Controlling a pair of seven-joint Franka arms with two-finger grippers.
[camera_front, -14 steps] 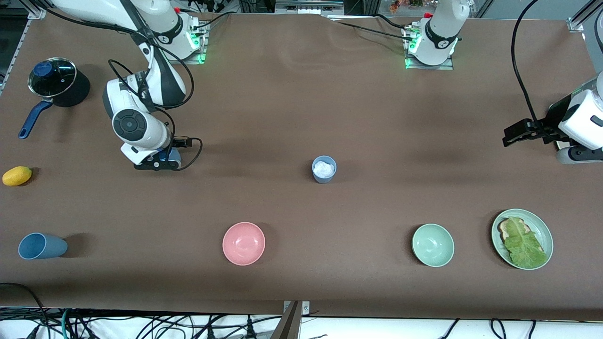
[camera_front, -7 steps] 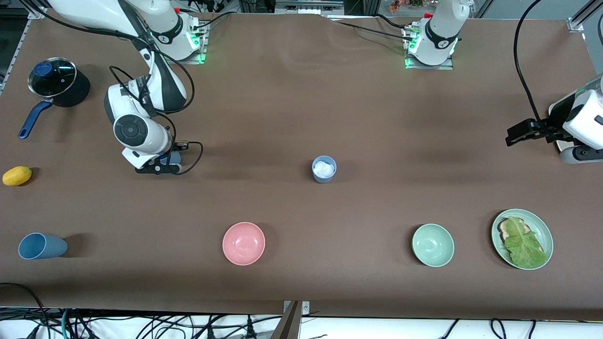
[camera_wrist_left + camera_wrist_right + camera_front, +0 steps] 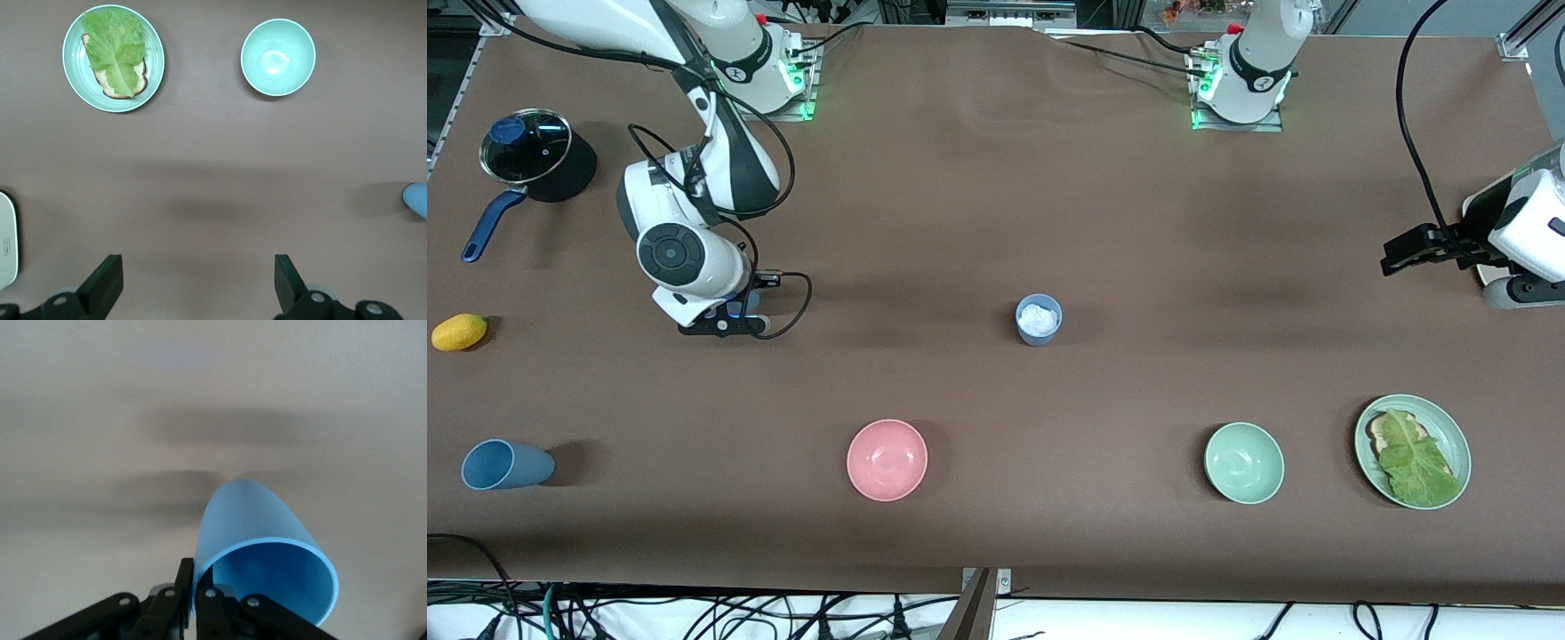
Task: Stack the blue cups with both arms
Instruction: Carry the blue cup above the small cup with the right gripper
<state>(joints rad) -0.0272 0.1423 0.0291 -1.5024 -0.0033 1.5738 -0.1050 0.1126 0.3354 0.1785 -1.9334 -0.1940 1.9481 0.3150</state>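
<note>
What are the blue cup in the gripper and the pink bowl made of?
Blue cup: probably plastic, since its wall is thin, matte and evenly colored. Pink bowl: plastic or melamine perhaps, smooth with a soft shine inside.

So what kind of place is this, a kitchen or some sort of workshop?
Most likely a robotics lab: two white arms bolted to a brown-covered table, loose cables along its edge, and kitchen props such as a pink bowl and a lidded pot set out.

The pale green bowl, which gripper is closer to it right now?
Left. The left gripper hangs toward the pale green bowl's end of the table; the right gripper holds a blue cup toward the other end.
</note>
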